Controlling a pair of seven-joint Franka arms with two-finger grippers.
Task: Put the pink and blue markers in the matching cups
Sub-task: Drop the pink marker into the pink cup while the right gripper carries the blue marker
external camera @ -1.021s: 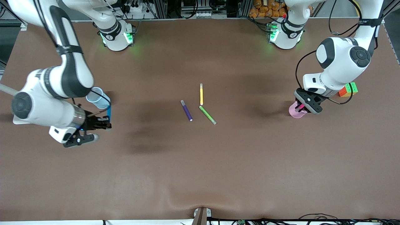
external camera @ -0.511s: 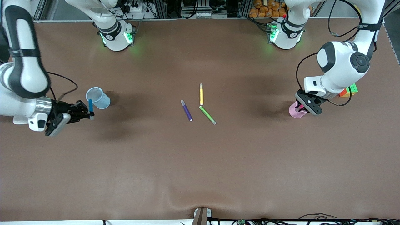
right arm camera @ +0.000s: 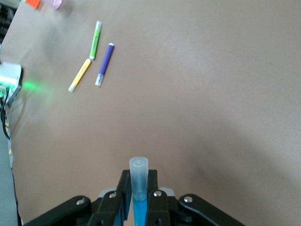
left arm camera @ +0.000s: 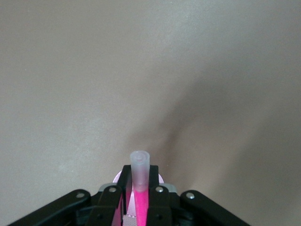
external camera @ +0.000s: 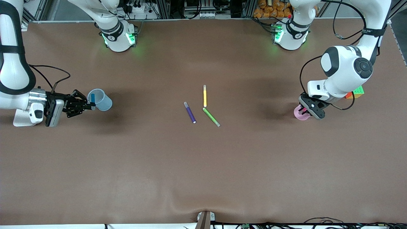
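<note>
Blue marker [external camera: 92,97] sits pinched between your right gripper's [external camera: 90,105] fingers, held over the rim of the light blue cup [external camera: 101,100] at the right arm's end of the table. Your left gripper [external camera: 306,111] clamps the pink marker [left arm camera: 139,188] directly over the pink cup [external camera: 300,114]. Between the two cups lie purple pen [external camera: 190,112], yellow pen [external camera: 204,96] and green pen [external camera: 211,117]. A coloured cube [external camera: 355,92] rests near the pink cup.

blue marker [external camera: 92,100] over blue cup [external camera: 101,99], pink marker [left arm camera: 139,188] over pink cup [external camera: 300,113].
</note>
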